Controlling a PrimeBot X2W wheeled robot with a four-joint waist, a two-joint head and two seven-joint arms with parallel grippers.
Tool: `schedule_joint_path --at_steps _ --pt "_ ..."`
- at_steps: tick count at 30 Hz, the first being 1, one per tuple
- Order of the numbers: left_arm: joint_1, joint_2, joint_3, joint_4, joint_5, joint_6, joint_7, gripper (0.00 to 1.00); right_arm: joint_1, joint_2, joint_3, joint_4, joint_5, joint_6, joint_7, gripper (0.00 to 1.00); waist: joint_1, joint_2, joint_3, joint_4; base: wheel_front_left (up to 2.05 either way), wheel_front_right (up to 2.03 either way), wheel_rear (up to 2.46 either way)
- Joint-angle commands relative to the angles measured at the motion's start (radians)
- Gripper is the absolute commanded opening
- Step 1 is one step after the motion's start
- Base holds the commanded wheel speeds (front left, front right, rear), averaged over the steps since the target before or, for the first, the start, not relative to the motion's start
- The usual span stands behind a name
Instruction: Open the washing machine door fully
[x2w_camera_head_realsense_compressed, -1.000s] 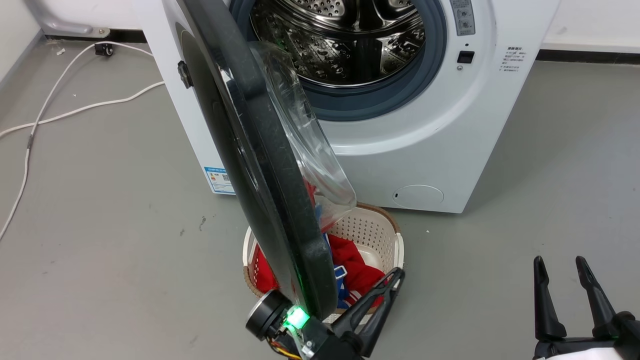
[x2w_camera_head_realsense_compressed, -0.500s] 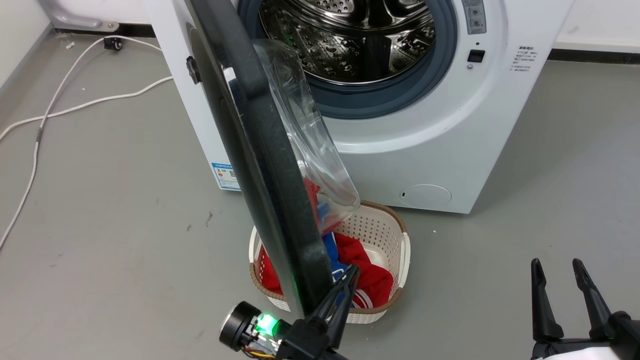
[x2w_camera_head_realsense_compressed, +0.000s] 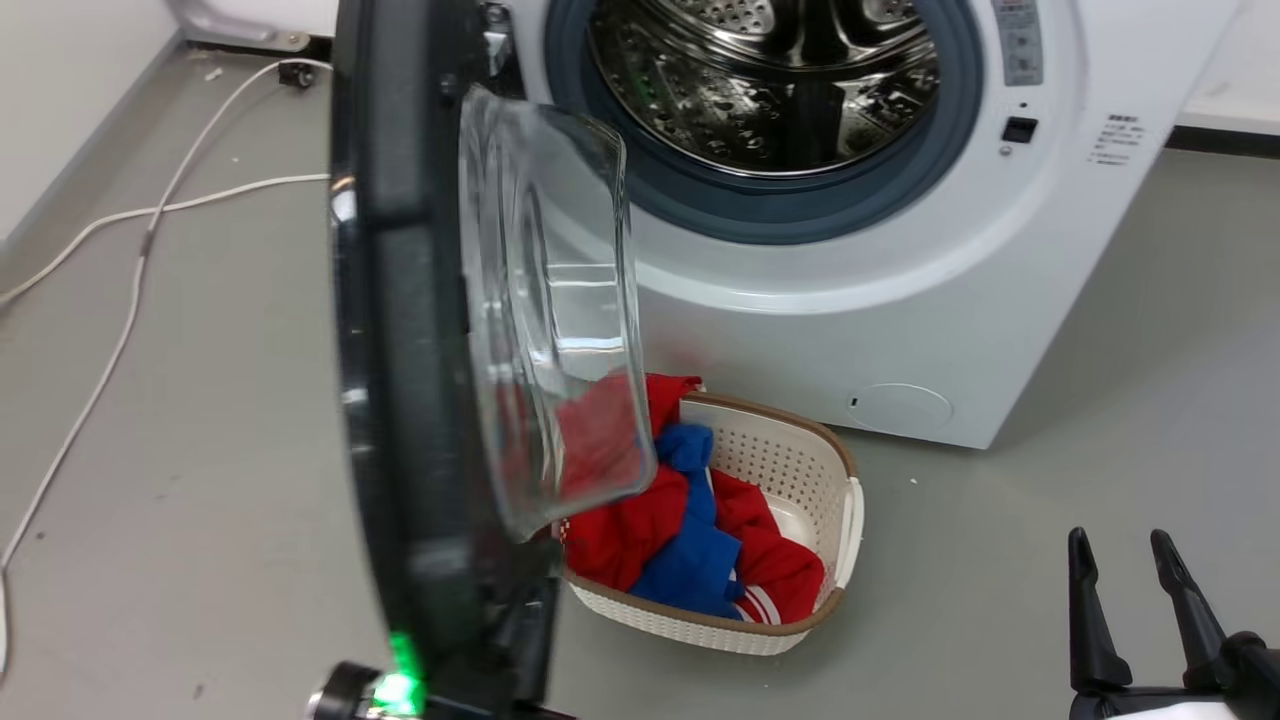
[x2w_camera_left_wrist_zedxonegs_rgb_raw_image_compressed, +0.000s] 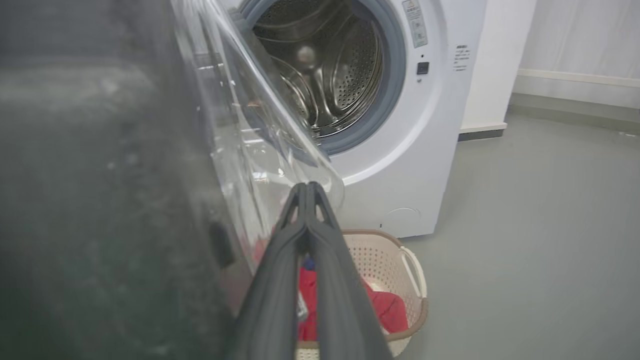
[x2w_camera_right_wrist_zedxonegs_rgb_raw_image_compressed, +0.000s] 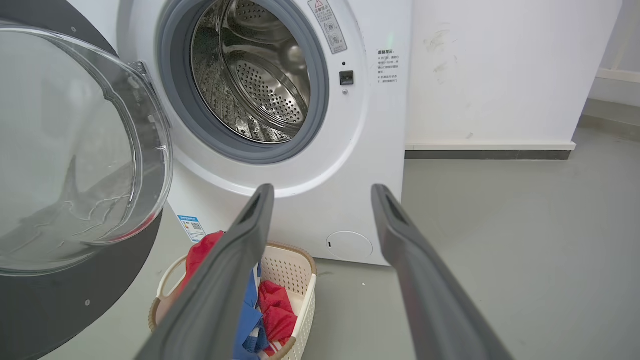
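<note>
1. Your left gripper (x2w_camera_left_wrist_zedxonegs_rgb_raw_image_compressed: 307, 189) has its two fingers pressed together, tips meeting, and nothing is caught between them.
2. The washing machine door (x2w_camera_left_wrist_zedxonegs_rgb_raw_image_compressed: 100, 200) stands edge-on just to the left of those fingers. Its clear glass window (x2w_camera_left_wrist_zedxonegs_rgb_raw_image_compressed: 250, 125) bulges out above and beyond the tips. You cannot tell whether the fingers touch the door.
3. Straight beyond the left tips is the washing machine (x2w_camera_left_wrist_zedxonegs_rgb_raw_image_compressed: 415, 165), with its steel drum (x2w_camera_left_wrist_zedxonegs_rgb_raw_image_compressed: 325, 75) uncovered.
4. Beneath the left fingers sits a white laundry basket (x2w_camera_left_wrist_zedxonegs_rgb_raw_image_compressed: 400, 260) holding red clothing (x2w_camera_left_wrist_zedxonegs_rgb_raw_image_compressed: 385, 310).
5. Your right gripper (x2w_camera_right_wrist_zedxonegs_rgb_raw_image_compressed: 322, 192) is spread wide and holds nothing.
6. From the right gripper, the door lies off to the left and well apart from it. The machine's front is ahead of the tips, and the basket is below the left-hand finger.
</note>
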Motion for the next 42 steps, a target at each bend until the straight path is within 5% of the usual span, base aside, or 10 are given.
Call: schedule_joint_path --at_steps 1,19,42 --pt "-0.008 0.023 0.054 0.006 -0.011 0.018 0.006 0.00 0.004 0.002 -0.001 0.000 0.005 0.000 -0.002 1.00 0.0001 0.0000 -0.001 0.012 0.00 0.00 0.00" --pt "0.077 0.057 0.358 -0.043 -0.055 0.091 0.002 0.00 -0.008 0.001 -0.006 -0.005 -0.004 0.000 -0.002 1.00 0.0001 0.0000 0.019 0.067 0.00 0.00 0.00" --pt "-0.112 0.114 0.690 0.126 -0.114 0.020 0.002 0.00 -0.057 0.001 -0.016 -0.043 -0.047 0.000 -0.002 1.00 0.0001 0.0000 0.117 0.045 0.00 0.00 0.00"
